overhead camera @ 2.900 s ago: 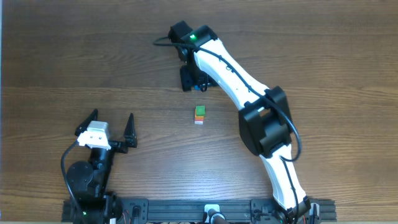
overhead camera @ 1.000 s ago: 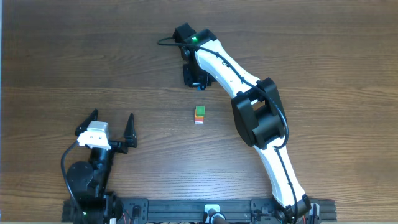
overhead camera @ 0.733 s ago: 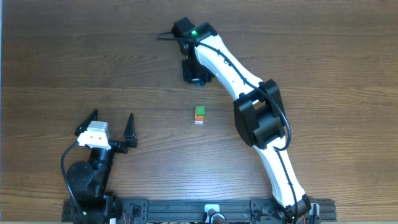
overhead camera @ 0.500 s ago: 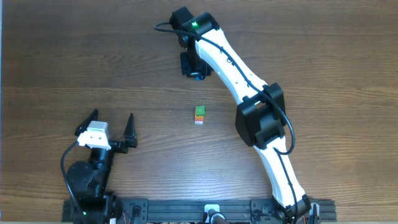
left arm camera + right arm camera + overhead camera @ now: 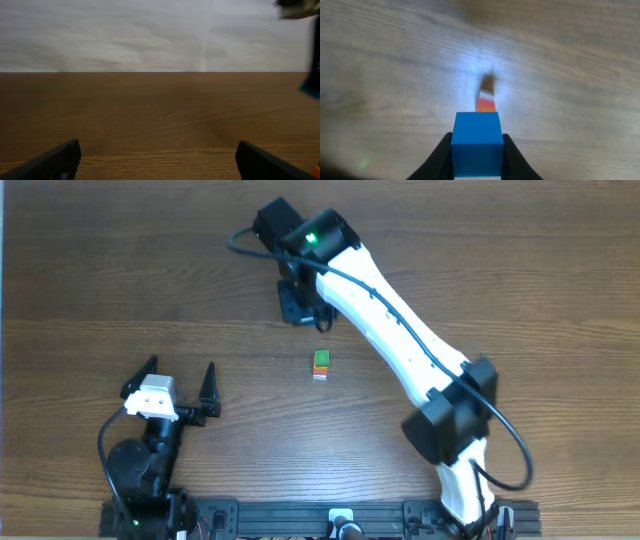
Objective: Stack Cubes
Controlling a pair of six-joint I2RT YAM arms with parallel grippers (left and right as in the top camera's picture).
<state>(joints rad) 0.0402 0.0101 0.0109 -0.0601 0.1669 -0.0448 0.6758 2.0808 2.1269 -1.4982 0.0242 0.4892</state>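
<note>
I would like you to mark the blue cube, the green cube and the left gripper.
blue cube (image 5: 477, 142): right wrist view, centre of its blue surface
green cube (image 5: 321, 358): top view, its top face
left gripper (image 5: 181, 364): top view, midway between its open fingertips

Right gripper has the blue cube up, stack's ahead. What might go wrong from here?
1. The stack is narrow, with a green cube on top; setting the blue cube down off-centre may topple it.
2. In the right wrist view the blue cube sits right in front of the stack, so alignment is hard to judge.
3. The right gripper clamps the cube's sides; lowered too far, it may knock the green cube.
</note>
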